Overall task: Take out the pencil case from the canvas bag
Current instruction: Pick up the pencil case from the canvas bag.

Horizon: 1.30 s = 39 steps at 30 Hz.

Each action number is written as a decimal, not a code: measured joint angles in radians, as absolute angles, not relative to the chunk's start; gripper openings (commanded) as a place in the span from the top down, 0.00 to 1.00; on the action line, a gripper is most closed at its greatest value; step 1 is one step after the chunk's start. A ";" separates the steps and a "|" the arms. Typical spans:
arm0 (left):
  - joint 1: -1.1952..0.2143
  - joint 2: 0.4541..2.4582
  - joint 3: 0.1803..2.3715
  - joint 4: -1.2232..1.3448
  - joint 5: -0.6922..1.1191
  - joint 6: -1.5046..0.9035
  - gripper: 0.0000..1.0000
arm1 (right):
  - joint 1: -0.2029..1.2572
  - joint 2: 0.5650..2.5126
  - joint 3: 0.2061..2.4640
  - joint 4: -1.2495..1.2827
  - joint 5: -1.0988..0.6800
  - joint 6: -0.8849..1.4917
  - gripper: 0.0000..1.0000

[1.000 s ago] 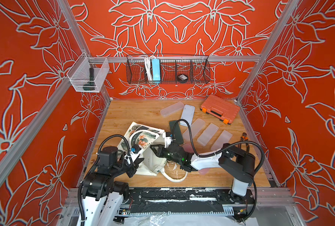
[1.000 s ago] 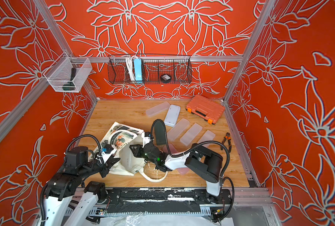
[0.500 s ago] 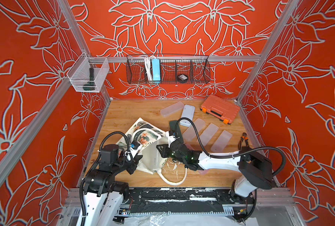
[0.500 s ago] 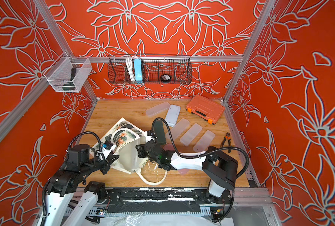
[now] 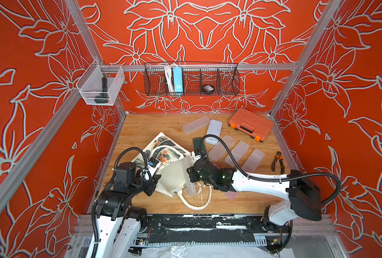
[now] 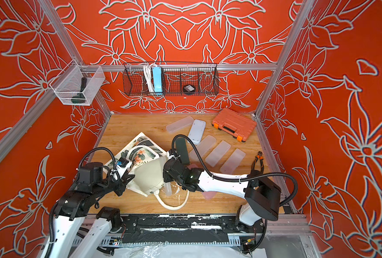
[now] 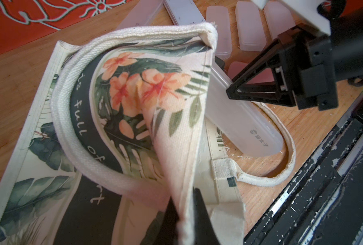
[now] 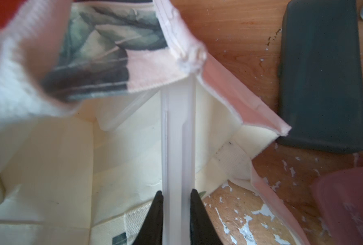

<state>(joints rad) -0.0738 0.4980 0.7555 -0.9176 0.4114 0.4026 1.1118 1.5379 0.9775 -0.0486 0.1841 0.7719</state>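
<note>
My right gripper [image 8: 177,195] clamps the frosted pencil case [image 8: 177,137], only partly clear of the canvas bag [image 7: 134,84] my left gripper [image 7: 184,197] pinches.

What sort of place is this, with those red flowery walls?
Probably a robot test booth: a left arm and right arm fixed at a wooden tabletop, aluminium framing holding the walls, practice props like an orange tool case.

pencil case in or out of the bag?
Halfway out. The right gripper is shut on the pencil case; its far end sits under the lifted flap of the canvas bag, the rest is clear.
</note>
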 measured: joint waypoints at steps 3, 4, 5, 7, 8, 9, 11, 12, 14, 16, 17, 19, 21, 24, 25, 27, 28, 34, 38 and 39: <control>-0.074 0.498 0.759 -0.917 0.408 0.396 1.00 | 1.112 1.541 1.013 -0.105 0.183 0.757 0.90; -0.074 0.498 0.760 -0.916 0.407 0.395 1.00 | 1.112 1.547 1.030 -0.125 0.183 0.753 0.90; -0.074 0.498 0.760 -0.916 0.406 0.392 1.00 | 1.112 1.557 1.048 -0.141 0.179 0.749 0.90; -0.074 0.498 0.760 -0.915 0.406 0.390 1.00 | 1.112 1.589 1.091 -0.176 0.173 0.740 0.89; -0.074 0.498 0.760 -0.914 0.406 0.389 1.00 | 1.112 1.612 1.113 -0.191 0.168 0.738 0.89; -0.074 0.498 0.760 -0.914 0.406 0.388 1.00 | 1.112 1.632 1.129 -0.201 0.162 0.736 0.89; -0.074 0.498 0.760 -0.913 0.406 0.387 1.00 | 1.112 1.681 1.155 -0.220 0.147 0.735 0.88; -0.074 0.498 0.760 -0.912 0.405 0.385 1.00 | 1.112 1.699 1.161 -0.227 0.141 0.735 0.87; -0.074 0.498 0.760 -0.912 0.403 0.384 1.00 | 1.112 1.742 1.171 -0.239 0.127 0.734 0.86; -0.074 0.498 0.759 -0.912 0.403 0.384 1.00 | 1.112 1.776 1.189 -0.244 0.118 0.733 0.84; -0.074 0.498 0.759 -0.912 0.401 0.384 1.00 | 1.112 1.789 1.209 -0.252 0.112 0.732 0.82; -0.074 0.498 0.759 -0.911 0.398 0.384 1.00 | 1.111 1.808 1.230 -0.255 0.105 0.732 0.77; -0.074 0.498 0.759 -0.911 0.397 0.382 1.00 | 1.111 1.817 1.238 -0.253 0.099 0.731 0.73; -0.074 0.498 0.759 -0.912 0.398 0.381 1.00 | 1.111 1.833 1.238 -0.255 0.086 0.727 0.62; -0.074 0.498 0.759 -0.912 0.398 0.380 1.00 | 1.112 1.843 1.238 -0.255 0.083 0.725 0.60; -0.074 0.498 0.759 -0.912 0.398 0.380 1.00 | 1.112 1.862 1.238 -0.257 0.071 0.720 0.58; -0.074 0.498 0.759 -0.913 0.398 0.380 1.00 | 1.112 1.870 1.238 -0.257 0.068 0.718 0.58; -0.074 0.498 0.759 -0.918 0.397 0.380 1.00 | 1.112 1.877 1.238 -0.255 0.059 0.714 0.72; -0.074 0.497 0.759 -0.918 0.397 0.377 1.00 | 1.112 1.871 1.223 -0.234 0.057 0.711 0.79; -0.074 0.497 0.759 -0.918 0.398 0.374 1.00 | 1.112 1.863 1.211 -0.221 0.055 0.710 0.80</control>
